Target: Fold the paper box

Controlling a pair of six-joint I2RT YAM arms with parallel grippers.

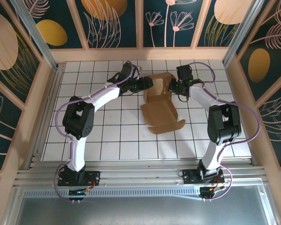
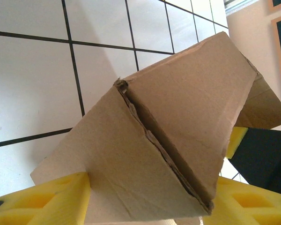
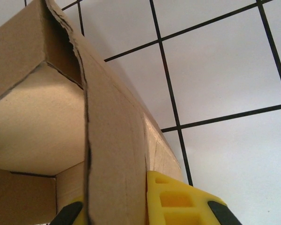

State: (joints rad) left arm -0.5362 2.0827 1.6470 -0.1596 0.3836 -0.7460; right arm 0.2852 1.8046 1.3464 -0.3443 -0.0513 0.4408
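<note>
The brown paper box (image 1: 159,104) lies partly folded at the table's middle back, walls raised, one flap flat toward the front. My left gripper (image 1: 148,84) is at its left wall. In the left wrist view the yellow fingers (image 2: 42,201) stand wide apart, open, and a folded double panel of the paper box (image 2: 178,122) sits between them, forming a ridge. My right gripper (image 1: 171,87) is at the right wall. There its yellow fingers (image 3: 178,201) are shut on the upright wall of the paper box (image 3: 114,154), one finger on each face.
The white tiled table (image 1: 107,136) has free tiles in front and to both sides. Wooden frame walls (image 1: 140,54) border the back and sides. A metal rail (image 1: 140,176) runs along the near edge by the arm bases.
</note>
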